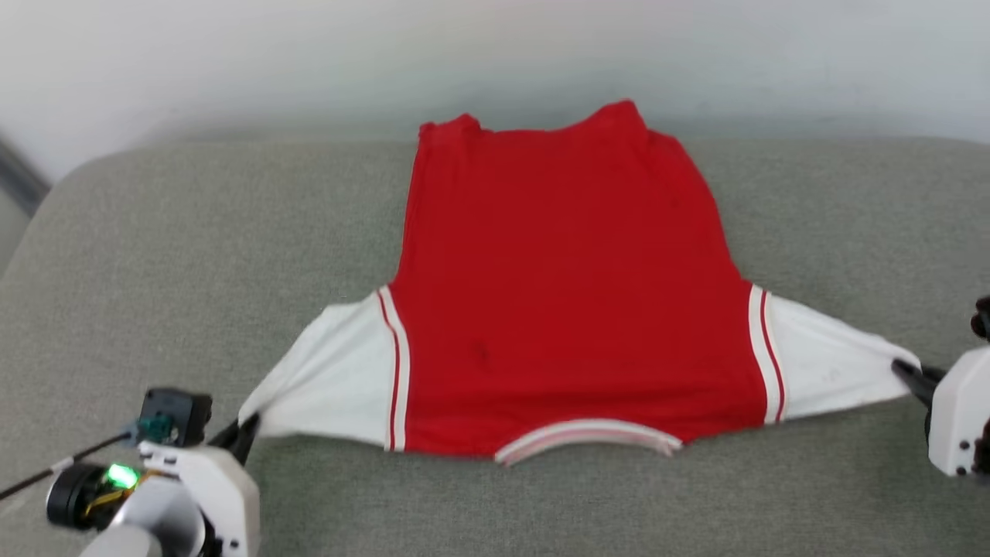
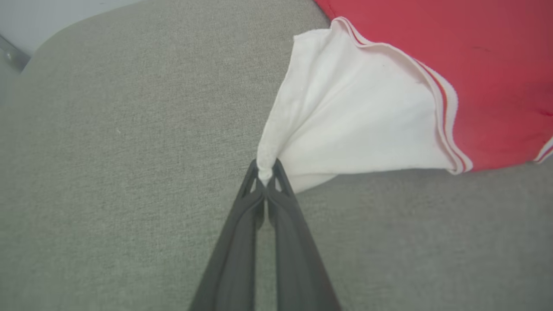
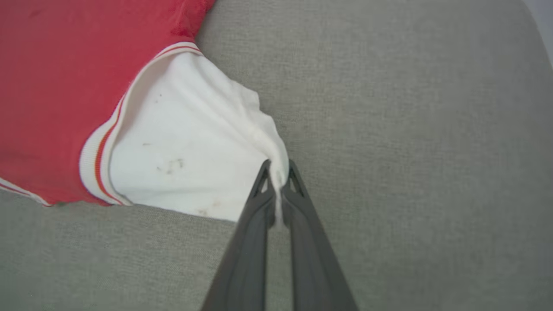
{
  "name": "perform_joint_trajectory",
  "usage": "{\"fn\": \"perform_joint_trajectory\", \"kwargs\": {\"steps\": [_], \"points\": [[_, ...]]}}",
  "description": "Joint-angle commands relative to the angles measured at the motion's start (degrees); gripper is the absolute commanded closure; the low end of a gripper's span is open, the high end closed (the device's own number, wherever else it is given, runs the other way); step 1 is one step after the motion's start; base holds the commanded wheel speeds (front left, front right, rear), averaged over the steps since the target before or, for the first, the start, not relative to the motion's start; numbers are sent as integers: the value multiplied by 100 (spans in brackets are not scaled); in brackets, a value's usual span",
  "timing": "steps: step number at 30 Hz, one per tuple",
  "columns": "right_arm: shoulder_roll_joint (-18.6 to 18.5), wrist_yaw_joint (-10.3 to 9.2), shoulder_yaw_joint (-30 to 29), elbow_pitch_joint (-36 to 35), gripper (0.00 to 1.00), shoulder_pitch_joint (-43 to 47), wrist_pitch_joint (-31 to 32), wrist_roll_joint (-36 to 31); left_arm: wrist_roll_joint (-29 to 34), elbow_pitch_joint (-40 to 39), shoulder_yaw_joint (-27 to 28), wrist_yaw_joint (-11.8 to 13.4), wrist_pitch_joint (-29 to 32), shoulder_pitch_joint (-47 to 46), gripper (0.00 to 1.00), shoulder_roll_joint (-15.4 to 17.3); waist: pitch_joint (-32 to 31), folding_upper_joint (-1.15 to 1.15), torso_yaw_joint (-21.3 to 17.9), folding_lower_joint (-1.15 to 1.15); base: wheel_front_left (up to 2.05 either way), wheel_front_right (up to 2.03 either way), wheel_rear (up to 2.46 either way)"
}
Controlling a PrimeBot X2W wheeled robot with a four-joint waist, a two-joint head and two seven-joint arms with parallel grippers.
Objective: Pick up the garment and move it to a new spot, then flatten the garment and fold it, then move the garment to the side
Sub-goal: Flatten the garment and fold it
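Garment: red shirt [image 1: 568, 294] with white sleeves, lying back-side up on the grey cushion [image 1: 155, 255], collar edge toward the robot, hem toward the far wall.
Left gripper [image 2: 265, 172]: fingers closed tight on the tip of the left white sleeve [image 2: 345, 125], the cloth bunched to a point between them.
Right gripper [image 3: 278, 177]: likewise pinched shut on the tip of the right white sleeve [image 3: 185, 147], a thin fold of cloth running down between the fingers.
Sleeves: both drawn outward into taut triangles, each gripper held up off the cushion and well apart from the other.
Step in hand: flattening, by my reading; the shirt is being drawn back toward the robot by its sleeves.
Body of shirt: mostly smooth; the far hem corners look slightly lifted or curled, and the collar trim [image 1: 588, 439] bows up a little.
How to do it well: keep the pull even on both sides so the shirt stays centred; lower the sleeve tips to the cushion; ease off before letting go so the sleeves do not spring back into wrinkles.
Risk: only small pinches of cloth are held, so a hard tug could slip a sleeve free.
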Motion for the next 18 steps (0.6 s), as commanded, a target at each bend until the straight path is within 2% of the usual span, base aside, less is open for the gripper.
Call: {"fn": "perform_joint_trajectory", "kwargs": {"steps": [1,9,14,18], "points": [[-113,-11,-72,-61,100,193,49,60,-51,-99,48,74,75,214,100,116,-163,0,-90,2,0,0,0],[-277,-11,-470,-807,100,1413,724,374,-511,-1214,105,355,844,1659,100,606,-309,0,-182,2,0,0,0],[-351,-11,-806,-1228,100,1985,951,339,-631,-1730,106,527,970,2067,100,621,-230,0,-166,2,0,0,0],[-301,-11,-1052,-1447,100,2165,1070,195,-659,-1959,17,513,1014,2027,100,536,-147,0,-130,2,0,0,0]]}}
